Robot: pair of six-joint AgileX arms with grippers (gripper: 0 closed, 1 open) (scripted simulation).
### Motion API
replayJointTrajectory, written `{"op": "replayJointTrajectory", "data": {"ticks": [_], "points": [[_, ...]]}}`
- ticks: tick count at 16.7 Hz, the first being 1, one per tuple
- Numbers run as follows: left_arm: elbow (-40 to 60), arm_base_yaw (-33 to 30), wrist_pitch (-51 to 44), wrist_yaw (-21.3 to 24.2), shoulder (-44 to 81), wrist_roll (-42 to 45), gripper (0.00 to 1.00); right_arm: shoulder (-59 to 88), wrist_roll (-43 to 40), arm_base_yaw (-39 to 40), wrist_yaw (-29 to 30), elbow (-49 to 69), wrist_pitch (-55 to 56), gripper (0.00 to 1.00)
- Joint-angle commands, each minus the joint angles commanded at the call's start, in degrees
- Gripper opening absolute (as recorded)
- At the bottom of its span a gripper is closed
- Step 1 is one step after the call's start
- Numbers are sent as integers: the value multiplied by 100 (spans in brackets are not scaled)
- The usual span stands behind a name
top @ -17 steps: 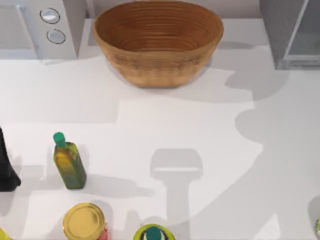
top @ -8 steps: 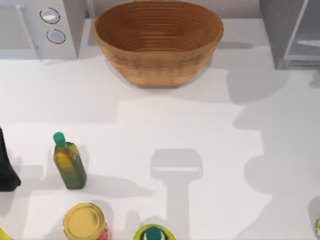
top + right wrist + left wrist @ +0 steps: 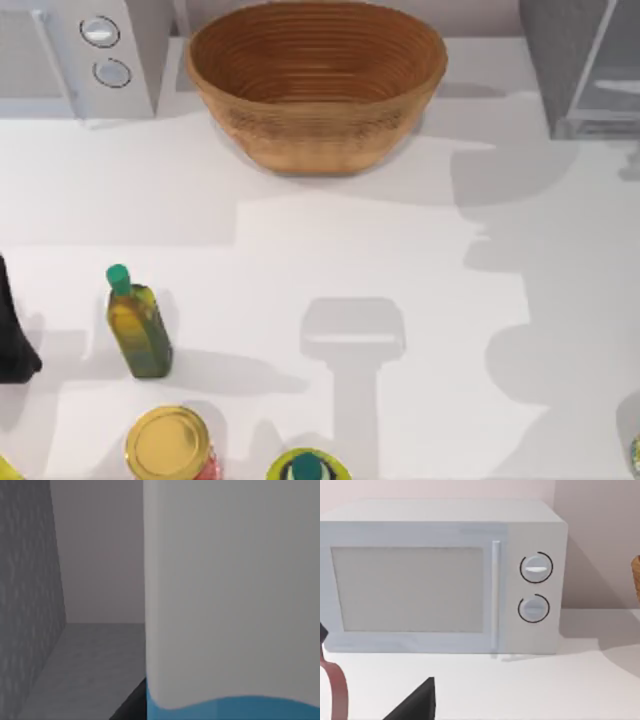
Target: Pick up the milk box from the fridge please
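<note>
On the white table point(image 3: 330, 240) a brown woven basket point(image 3: 316, 85) stands at the far middle, between a pale appliance with two round knobs point(image 3: 80, 55) and the grey box-like fridge point(image 3: 580, 60), while a small yellow-green bottle with green cap point(image 3: 137, 325) stands upright near the left side.

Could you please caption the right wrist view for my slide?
Close view of the milk box standing inside the grey fridge.
</note>
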Motion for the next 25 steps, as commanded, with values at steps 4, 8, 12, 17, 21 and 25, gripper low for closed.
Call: {"op": "replayJointTrajectory", "data": {"ticks": [4,8,12,17,21,25], "points": [[0,0,0,0,0,0,100,-782,-26,147,101,-268,-410,0],[0,0,0,0,0,0,100,-2375,-47,405,331,-918,-1338,0],[0,0,0,0,0,0,100,-4562,-42,727,634,-1884,-2661,0],[0,0,0,0,0,0,100,-7540,-36,1158,1039,-3165,-4418,0],[0,0,0,0,0,0,100,-9443,-61,1464,1327,-3920,-5512,0],[0,0,0,0,0,0,100,-10391,-93,1650,1499,-4289,-6085,0]]}}
